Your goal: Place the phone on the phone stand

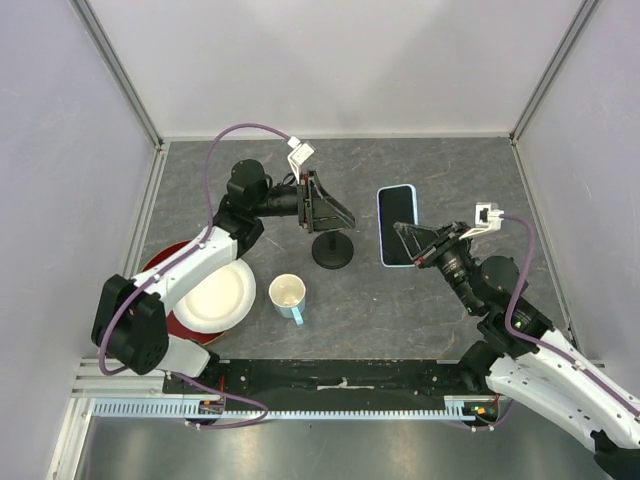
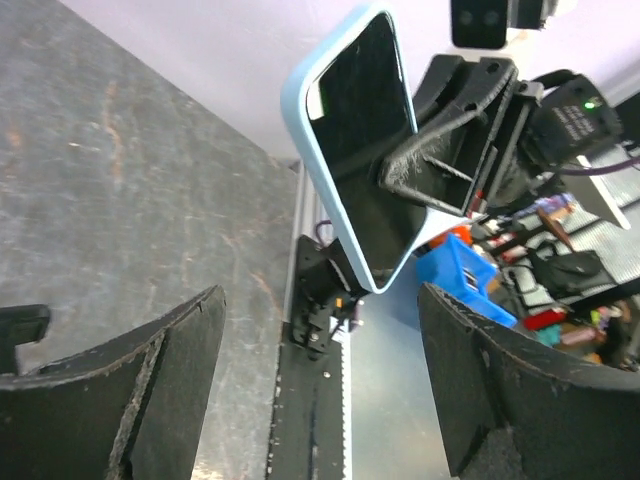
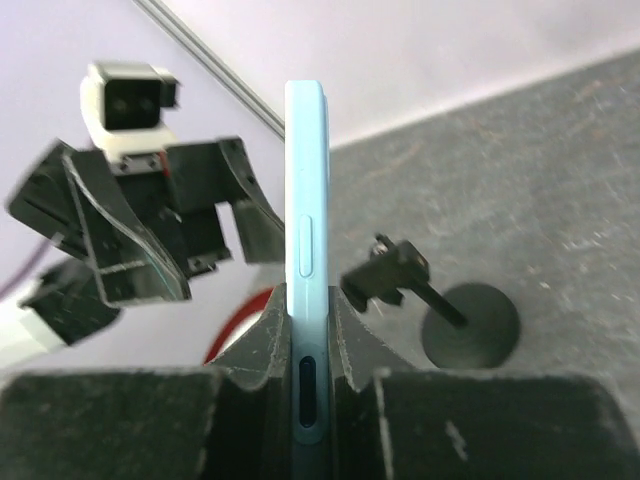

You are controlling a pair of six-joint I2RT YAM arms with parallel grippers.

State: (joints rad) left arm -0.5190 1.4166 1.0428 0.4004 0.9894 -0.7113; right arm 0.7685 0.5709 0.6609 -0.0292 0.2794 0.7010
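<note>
Between the right hand's (image 1: pixel 410 245) closed fingers, the phone (image 1: pixel 396 215) is gripped edge-on above the worktop (image 1: pixel 390 310), its lower end hidden. To that hand's left stands the phone stand (image 1: pixel 332 250), its top masked overhead by the wide-open, empty left hand (image 1: pixel 330 210).

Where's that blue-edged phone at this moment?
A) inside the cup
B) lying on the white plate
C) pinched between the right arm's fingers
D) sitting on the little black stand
C: the phone is clamped edge-on in the right gripper, and the phone stand beside it holds nothing.
</note>
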